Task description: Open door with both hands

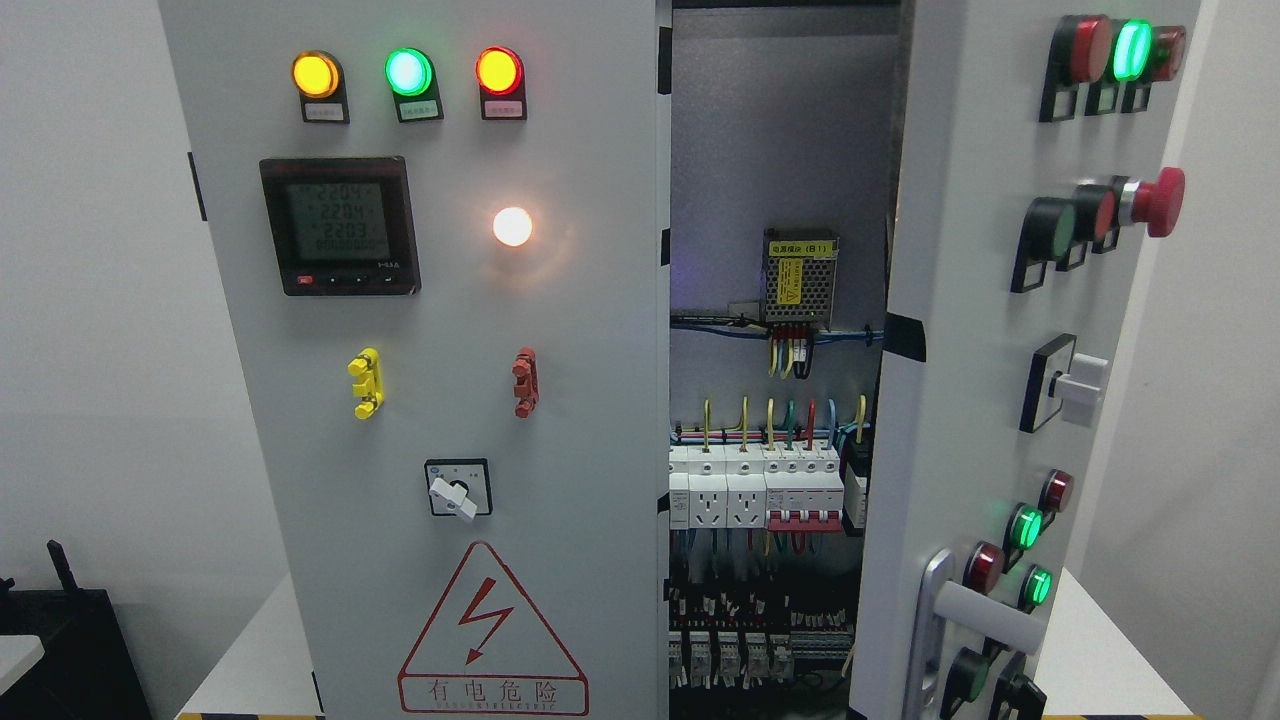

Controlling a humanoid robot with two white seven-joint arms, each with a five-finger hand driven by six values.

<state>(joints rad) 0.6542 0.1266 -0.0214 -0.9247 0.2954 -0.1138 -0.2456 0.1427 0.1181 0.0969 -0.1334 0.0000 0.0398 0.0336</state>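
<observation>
The right door (pixel 990 400) stands swung outward, its edge clear of the left door (pixel 440 400), exposing breakers (pixel 770 490). No robot hand shows, so its grip cannot be told.

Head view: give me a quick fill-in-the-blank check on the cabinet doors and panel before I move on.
1. The right door stands ____, showing the breakers inside.
2. Of the three lamps at the top of the left door, the middle lamp glows ____.
3. The warning triangle frames a red ____ bolt.
4. The mushroom button on the right door is ____.

Missing words: open; green; lightning; red
</observation>
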